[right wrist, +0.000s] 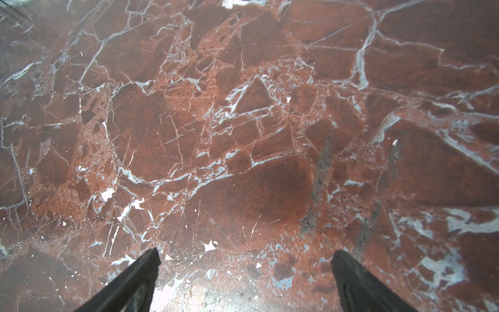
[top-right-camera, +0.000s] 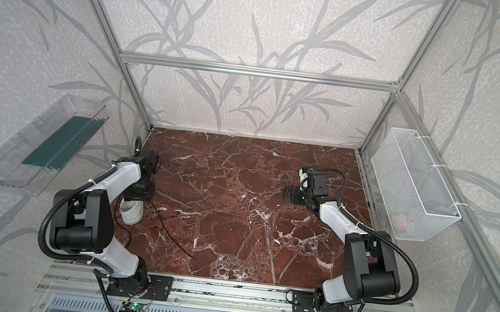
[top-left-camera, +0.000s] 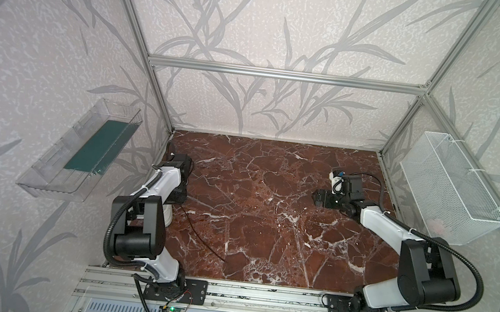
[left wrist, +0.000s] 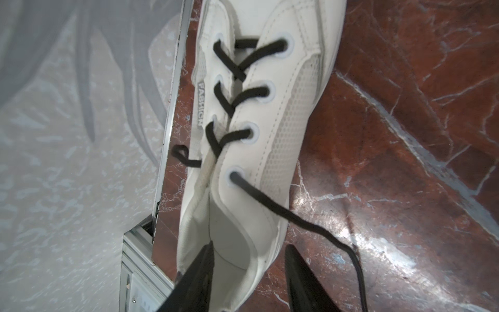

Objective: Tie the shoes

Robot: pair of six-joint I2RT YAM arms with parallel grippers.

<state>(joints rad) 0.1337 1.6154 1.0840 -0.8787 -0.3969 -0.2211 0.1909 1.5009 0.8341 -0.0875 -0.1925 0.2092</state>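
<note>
I have the left claw [left wrist: 248, 256] half-open, straddling the collar wall of the sneaker [top-right-camera: 131, 210] at the worktop's [top-right-camera: 234, 225] left edge in a top view. The laces [left wrist: 297, 216] are untied. The right claw [right wrist: 244, 272] hangs wide, empty. I judge I'm still securing the shoe; next it needs dragging toward centre.

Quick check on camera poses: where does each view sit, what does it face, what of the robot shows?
Top views: stereo head overhead, looking down at the marble table; both arms show.
Left wrist: above the left pincer, facing the white sneaker and black laces; fingertips show, one inside the shoe opening.
Right wrist: faces bare marble; right pincer open.
Shared: sneaker and marble.
</note>
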